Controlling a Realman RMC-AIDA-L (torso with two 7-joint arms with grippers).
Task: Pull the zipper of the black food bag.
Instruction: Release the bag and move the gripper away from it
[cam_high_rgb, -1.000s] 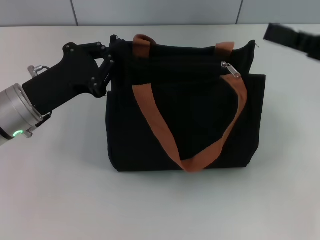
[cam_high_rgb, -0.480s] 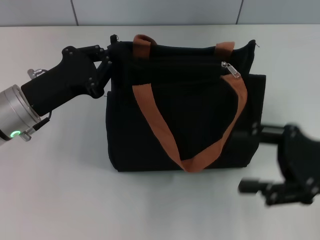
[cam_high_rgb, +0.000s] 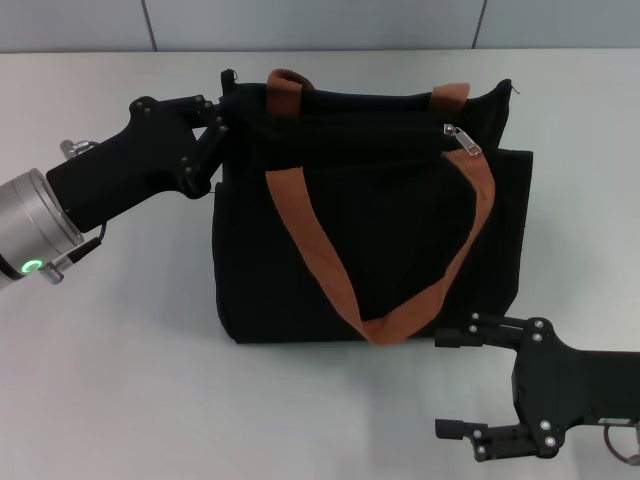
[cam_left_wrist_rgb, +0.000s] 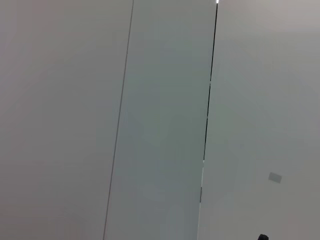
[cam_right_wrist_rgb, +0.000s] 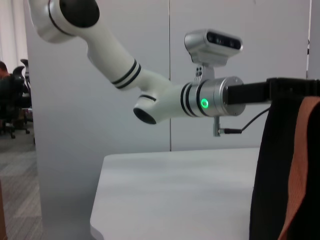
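The black food bag (cam_high_rgb: 370, 230) lies on the white table (cam_high_rgb: 120, 380) with its rust-orange handles (cam_high_rgb: 300, 240) across it. The zipper (cam_high_rgb: 462, 140), a small silver slider with a pull tab, sits near the bag's far right top. My left gripper (cam_high_rgb: 218, 118) is at the bag's far left top corner, shut on the fabric there. My right gripper (cam_high_rgb: 458, 383) is open and empty, low over the table just in front of the bag's near right corner. The right wrist view shows the bag's edge (cam_right_wrist_rgb: 277, 180) and my left arm (cam_right_wrist_rgb: 210, 97).
A grey wall (cam_high_rgb: 320, 22) runs behind the table's far edge. The left wrist view shows only wall panels (cam_left_wrist_rgb: 160, 120). Bare table lies to the left of and in front of the bag.
My right arm has swung from the far right, down past the bag's right side, to the near right in front of the bag. The left gripper has barely shifted; the bag has not moved.
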